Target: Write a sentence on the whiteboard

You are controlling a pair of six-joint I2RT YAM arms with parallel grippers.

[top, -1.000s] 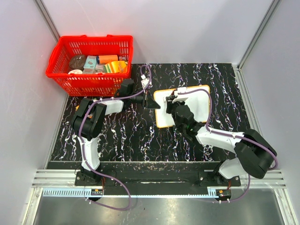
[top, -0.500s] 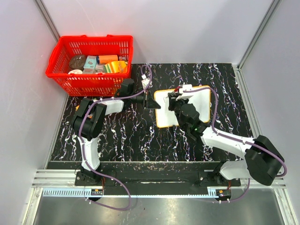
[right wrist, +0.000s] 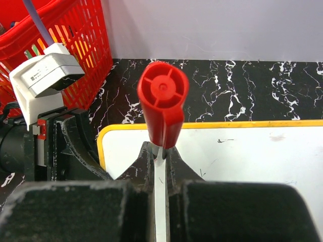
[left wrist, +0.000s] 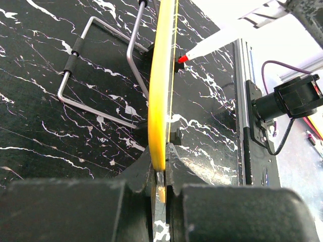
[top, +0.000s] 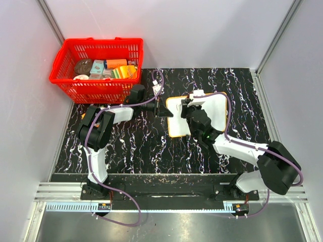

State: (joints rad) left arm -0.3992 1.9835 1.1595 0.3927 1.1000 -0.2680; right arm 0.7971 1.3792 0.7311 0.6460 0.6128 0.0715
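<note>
My left pincer (left wrist: 160, 176) is clenched on the yellow rim of the whiteboard (top: 217, 108), at its left edge. I hold it there so the board cannot slide when the pen pushes on it. The whiteboard is in the middle of the black counter (top: 141, 146), to the right of the red basket (top: 96, 70) and nearer than it. A bent wire leg (left wrist: 96, 75) shows on the back of the board. I think it props the board up a bit, but I cannot tell how much the board leans. My right pincer (right wrist: 160, 156) is clenched on a marker (right wrist: 162, 101). The red end sticks up toward my wrist, and the writing tip points down at the white face, near its left side. I grip the pen by its body so the tip is free to draw. From my left wrist the tip looks just beside the board, and I cannot tell if it touches. The white face looks almost bare, with only a small dark mark (right wrist: 224, 140) near the far rim. So I think the sentence is hardly begun.
</note>
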